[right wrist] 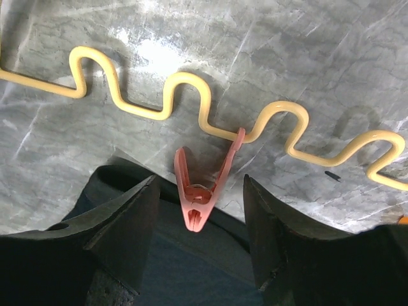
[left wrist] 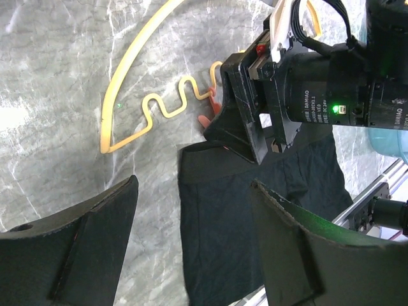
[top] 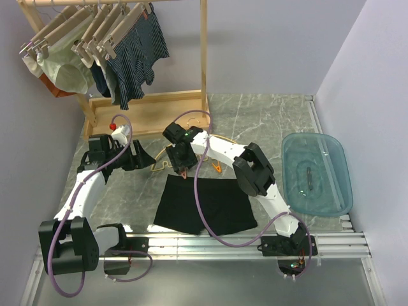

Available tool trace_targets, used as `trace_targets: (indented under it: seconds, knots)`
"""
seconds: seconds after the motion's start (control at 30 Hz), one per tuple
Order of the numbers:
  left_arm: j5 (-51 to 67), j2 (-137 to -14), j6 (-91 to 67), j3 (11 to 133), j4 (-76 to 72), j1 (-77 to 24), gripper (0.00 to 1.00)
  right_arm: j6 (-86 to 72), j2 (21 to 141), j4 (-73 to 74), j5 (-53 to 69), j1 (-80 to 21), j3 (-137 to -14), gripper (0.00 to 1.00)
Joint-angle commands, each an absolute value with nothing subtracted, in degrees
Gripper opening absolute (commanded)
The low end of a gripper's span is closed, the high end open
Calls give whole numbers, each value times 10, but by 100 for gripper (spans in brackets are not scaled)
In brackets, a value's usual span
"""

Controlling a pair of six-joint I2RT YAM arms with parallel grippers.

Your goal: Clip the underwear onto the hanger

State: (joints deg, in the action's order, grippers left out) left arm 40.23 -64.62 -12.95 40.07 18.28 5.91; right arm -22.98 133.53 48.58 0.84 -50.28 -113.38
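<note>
**A:** What does the underwear point(top: 204, 205) look like?

**B:** Plain black, short-legged and soft. It lies spread flat at the middle of the bench point(top: 268, 115), close to the near edge, with its waistband toward the far side.

**A:** And the hanger point(right wrist: 185, 80)?

**B:** Thin and yellow, with an arched top and a wavy lower bar. It lies flat just beyond the waistband.

**A:** What's the count?

**B:** One pair of black underwear and one yellow hanger. There are two orange-red clips. One clip point(right wrist: 197, 191) hangs from the bar with its lower end over the edge of the fabric. The second clip point(top: 217, 167) sits further along toward the right edge. There is also one blue tub point(top: 328, 153) by the right edge.

**A:** Where are the arms?

**B:** The right arm arches from the near-right corner across the underwear. The right hand point(right wrist: 201, 182) points down at the bar with its fingers partly open. The clip lies in the gap, apart from both fingers, so it grips nothing. The left arm runs up from the near-left corner. The left hand point(left wrist: 192, 185) is turned toward the hanger's left end, spread wide and holding nothing.
</note>
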Motion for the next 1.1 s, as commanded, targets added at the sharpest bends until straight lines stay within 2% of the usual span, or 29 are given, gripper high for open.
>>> trace_targets:
  seconds: [0.0,0.27,0.57,0.7,0.83,0.97,1.0,1.03,1.07]
  knots:
    - [403,-645,-141,399,167,61,76,-242,1349,486,-3,-508,-1162,62]
    - [396,-649,-139,402,171,61,76,-249,1362,489,-1,-507,-1163,60]
    - [387,-657,-140,403,173,62,76,-252,1362,490,13,-507,-1161,41]
    - [386,-665,-141,405,172,62,76,-254,1364,490,18,-506,-1159,29]
    - [388,-667,-141,403,173,62,75,-255,1364,490,23,-503,-1160,24]
    - [408,-671,-148,396,166,61,75,-255,1362,487,39,-492,-1161,12]
    - [419,-674,-149,395,164,61,73,-254,1361,483,44,-485,-1161,4]
    - [439,-674,-149,389,160,62,73,-252,1360,481,60,-483,-1161,0]
    - [450,-677,-149,387,155,62,71,-253,1359,478,66,-478,-1160,0]
